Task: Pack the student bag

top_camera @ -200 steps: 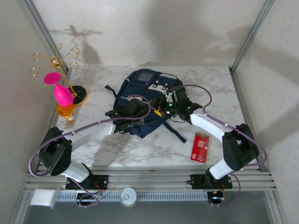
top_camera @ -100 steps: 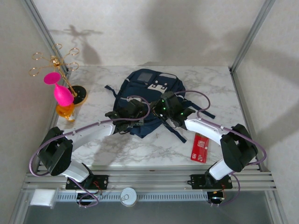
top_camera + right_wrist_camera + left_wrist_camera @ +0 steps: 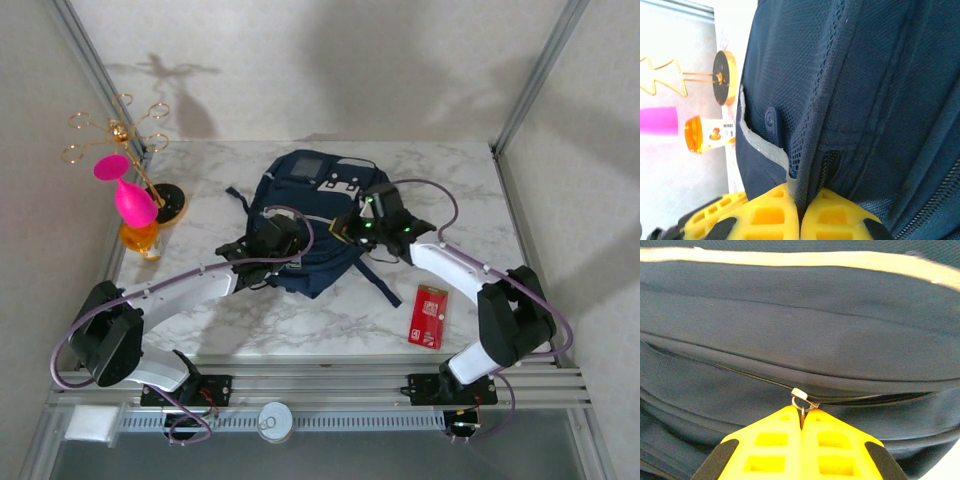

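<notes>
The navy-blue student bag lies flat in the middle of the marble table, white patches at its far end. My left gripper is at the bag's near left side, its yellow fingers shut on the metal zipper pull of a dark zipper under the light stripe. My right gripper is at the bag's right side, shut on a fold of the bag's fabric edge beside the mesh side pocket.
A red flat card lies near the front right. At the left stand a gold wire stand, a pink goblet and an orange bottle. Metal frame posts rise at both sides. A dark strap trails toward the card.
The right gripper swung back right and farther, holding the bag's side. The left arm shifted slightly left and nearer along the zipper, and the bag's near edge moved with it.
</notes>
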{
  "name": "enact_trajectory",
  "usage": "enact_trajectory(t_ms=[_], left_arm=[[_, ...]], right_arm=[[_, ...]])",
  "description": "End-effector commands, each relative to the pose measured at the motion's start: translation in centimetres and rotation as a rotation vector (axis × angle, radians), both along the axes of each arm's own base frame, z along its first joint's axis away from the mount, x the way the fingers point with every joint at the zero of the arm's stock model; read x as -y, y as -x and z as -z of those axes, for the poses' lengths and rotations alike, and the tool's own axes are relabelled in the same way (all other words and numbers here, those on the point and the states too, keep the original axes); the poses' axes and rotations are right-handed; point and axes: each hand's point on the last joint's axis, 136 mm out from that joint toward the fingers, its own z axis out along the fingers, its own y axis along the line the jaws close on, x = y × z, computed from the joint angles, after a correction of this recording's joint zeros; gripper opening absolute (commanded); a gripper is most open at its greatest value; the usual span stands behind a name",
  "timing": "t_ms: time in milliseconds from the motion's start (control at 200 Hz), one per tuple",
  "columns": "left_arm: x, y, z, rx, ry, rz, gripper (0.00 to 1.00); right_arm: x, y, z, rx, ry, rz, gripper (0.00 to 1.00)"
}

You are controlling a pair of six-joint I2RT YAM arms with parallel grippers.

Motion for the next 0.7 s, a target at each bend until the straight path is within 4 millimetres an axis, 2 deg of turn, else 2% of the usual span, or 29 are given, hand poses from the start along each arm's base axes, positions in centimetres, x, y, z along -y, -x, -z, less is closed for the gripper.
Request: enact_trajectory(t_ms=[0,110,200,245,290,365,411,516,606,691], left_arm=[[-5.6,1.5,3.0,-0.08,-0.214,-0.083,0.0],[-4.8,1.1,3.5,-0.085,-0.196,-0.06,0.0],[-3.5,0.7,3.5,-0.084,-0.147,-0.04,0.0],[-2.7,0.6,3.3,-0.077,-0.115,-0.025,0.0],[-1.9,0.5,3.0,-0.07,-0.085,-0.003,0.0],[-1.1,0.3,2.6,-0.057,-0.061,0.009,0.0],[-1.0,0.1,2.5,-0.055,-0.061,0.008,0.0],[-0.7,-0.2,2.4,-0.048,-0.057,0.009,0.0],[-0.7,-0.3,2.3,-0.043,-0.058,0.012,0.0],[-0.7,-0.4,2.3,-0.043,-0.069,0.014,0.0]], right_arm=[[4.8,-3.6,-2.0,0.134,0.06,-0.061,0.0],[6.2,-6.3,-2.1,0.152,0.143,-0.04,0.0],[6.8,-7.7,-2.2,0.138,0.178,0.01,0.0],[6.7,-8.0,-2.1,0.129,0.173,0.032,0.09],[6.0,-7.8,-2.3,0.13,0.163,0.029,0.16],[5.1,-6.8,-2.3,0.122,0.187,0.041,0.4],[4.5,-5.9,-2.1,0.106,0.182,0.048,0.48],[4.4,-4.0,-1.3,0.052,0.135,0.115,0.58],[4.2,-2.4,-0.3,0.019,0.093,0.179,0.62],[3.0,-1.5,0.4,-0.004,0.031,0.209,0.64]])
